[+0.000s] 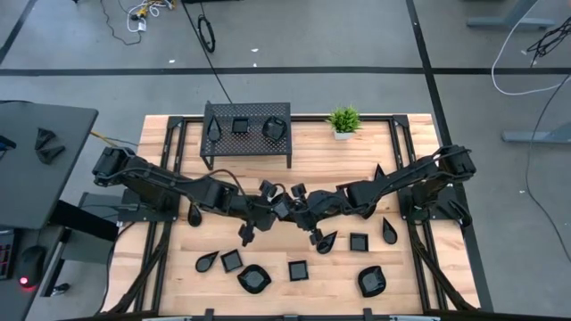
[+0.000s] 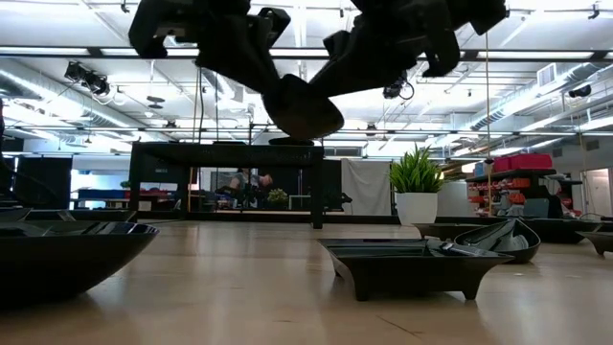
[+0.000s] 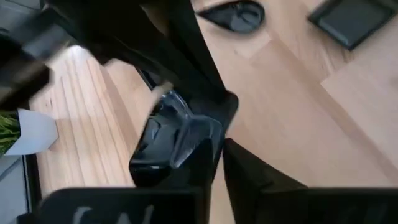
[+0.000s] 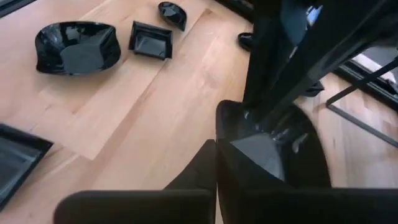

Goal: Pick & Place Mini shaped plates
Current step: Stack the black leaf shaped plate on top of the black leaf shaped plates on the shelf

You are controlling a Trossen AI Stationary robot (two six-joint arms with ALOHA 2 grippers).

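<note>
Mini shaped plates [image 1: 298, 269], glossy black dishes in square, leaf and blob outlines, lie on the pale wooden table [image 1: 268, 174] in the high view, well apart from both sets of jaws. Three more sit on the black perforated metal rack [image 1: 248, 143]. The left gripper [image 1: 272, 203] and right gripper [image 1: 299, 209] meet nose to nose over the table's middle.

In the low view, one rounded glossy black plate [image 2: 305, 110] hangs in the air right where the two grippers meet, clear of the tabletop.

In the left wrist view the plate lies just ahead of that arm's fingers, but I cannot tell whether they are gripping it or letting go.

In the right wrist view the jaws are pinched closed on the plate's rim.

This looks like a hand-over (a judgement). Done well, the right grip should be firm before the left arm backs straight away, without twisting the dish. The plate's exact outline is hidden behind the dark fingers.
</note>
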